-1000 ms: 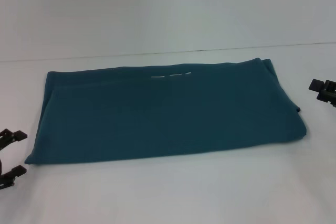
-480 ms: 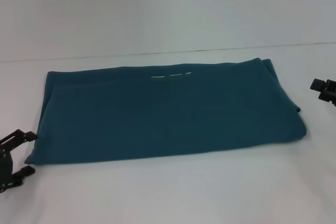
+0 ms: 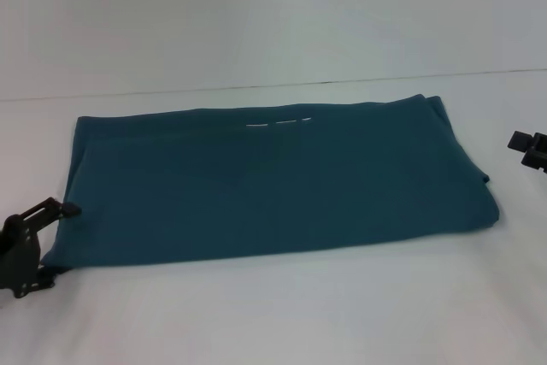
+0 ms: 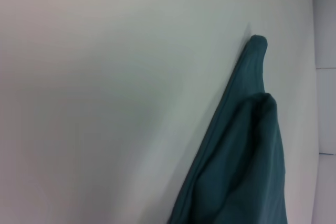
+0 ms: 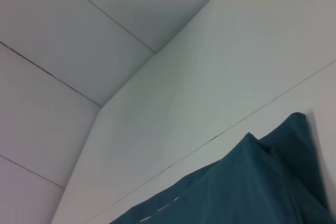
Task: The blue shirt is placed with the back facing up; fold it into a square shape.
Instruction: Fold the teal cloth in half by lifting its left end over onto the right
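Now left end effector [image 3: 47, 244] agape at blue shirt's [image 3: 273, 181] corner.

Left tool [image 3: 56, 241] spread wide, right tool [image 3: 528, 150] apparently idle

blue shirt [image 4: 247, 156] folded edge, lying on pale table [image 4: 105, 103]

White table [image 3: 273, 314] fills the near and middle ground, plain matte top. Far edge runs left to right as a thin dark seam [image 3: 342, 83]. Beyond it a plain pale wall [image 3: 273, 14], no windows or furniture visible. Right wrist view shows white panelled walls [image 5: 63, 51] with thin dark joints, meeting at a corner [image 5: 157, 51]. Light is soft and even, only faint shadows on the table.
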You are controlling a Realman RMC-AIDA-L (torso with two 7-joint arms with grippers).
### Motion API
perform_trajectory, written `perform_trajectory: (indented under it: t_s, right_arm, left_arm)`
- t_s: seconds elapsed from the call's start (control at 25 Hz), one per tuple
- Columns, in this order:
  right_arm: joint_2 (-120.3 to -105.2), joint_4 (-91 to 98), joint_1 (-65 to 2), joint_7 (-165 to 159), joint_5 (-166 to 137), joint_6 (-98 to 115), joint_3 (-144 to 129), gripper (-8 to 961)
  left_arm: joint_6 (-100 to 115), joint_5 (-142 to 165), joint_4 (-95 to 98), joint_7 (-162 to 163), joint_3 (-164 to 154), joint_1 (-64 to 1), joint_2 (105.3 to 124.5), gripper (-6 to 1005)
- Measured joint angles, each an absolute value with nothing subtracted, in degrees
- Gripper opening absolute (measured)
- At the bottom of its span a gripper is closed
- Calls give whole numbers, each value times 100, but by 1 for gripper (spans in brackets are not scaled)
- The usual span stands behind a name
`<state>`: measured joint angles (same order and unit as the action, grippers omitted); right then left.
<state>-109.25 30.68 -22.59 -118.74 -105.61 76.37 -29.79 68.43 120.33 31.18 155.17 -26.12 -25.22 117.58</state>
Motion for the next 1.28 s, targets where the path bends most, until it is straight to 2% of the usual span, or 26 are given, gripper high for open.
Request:
perform_trajectory:
  t_s: [0.4,0.72,1.16,1.28]
  right_arm:
    - [-10925,3074,-2249,-11874,-10521,7636,-2928,654]
    - [-10933,3067,-2250,-11874,-10520,7654,-2873,654]
    - [-10935,3068,-2241,-11874,-10553,7665,-2836,654]
    - [-10941,3064,-2241,-11871,-10556,7656,-2830,654]
  left_arm:
    - [6794,12032,3118,15515,-2852,-2654,11760,839]
    - [6849,12032,3137,15513,-2853,-2653,11751,615]
    - [6875,11981,3144,15295,-2839,-2641,11752,164]
    - [6946,11967,3202,15092,-2827,-2665,11750,99]
